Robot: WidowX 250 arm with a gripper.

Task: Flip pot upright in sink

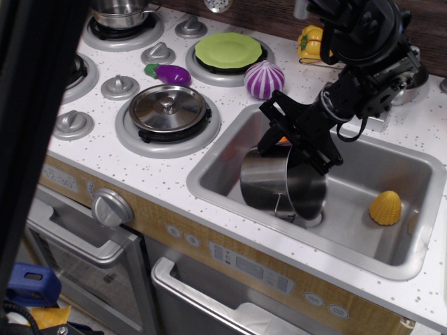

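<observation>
The pot is found inside the sink, toward the sink's left half, tipped well over on its side with one edge resting near the basin floor. It is held in that slant because the pincer is set on its upper part: two dark fingers are seen spread across the pot's raised end, one toward the sink's back-left corner and one reaching into the pot's open mouth. Whether those fingers are actually pressed onto the metal or merely laid against it cannot be told, since the contact is hidden by the arm itself. Such a grip at the raised end is judged to be chosen so that the pot can be levered about its lower edge and brought onto its base.

The pot is seen as a plain cylinder of polished steel with straight walls, in which the basin is mirrored. A thin wire loop handle hangs from its lower side, just above the sink floor. No lid is on it. The open mouth is at its right end.

An orange piece is glimpsed behind the pot, against the back of the sink, mostly covered by the pincer. A yellow ridged toy lies in the right part of the sink, well apart from the pot.
</observation>
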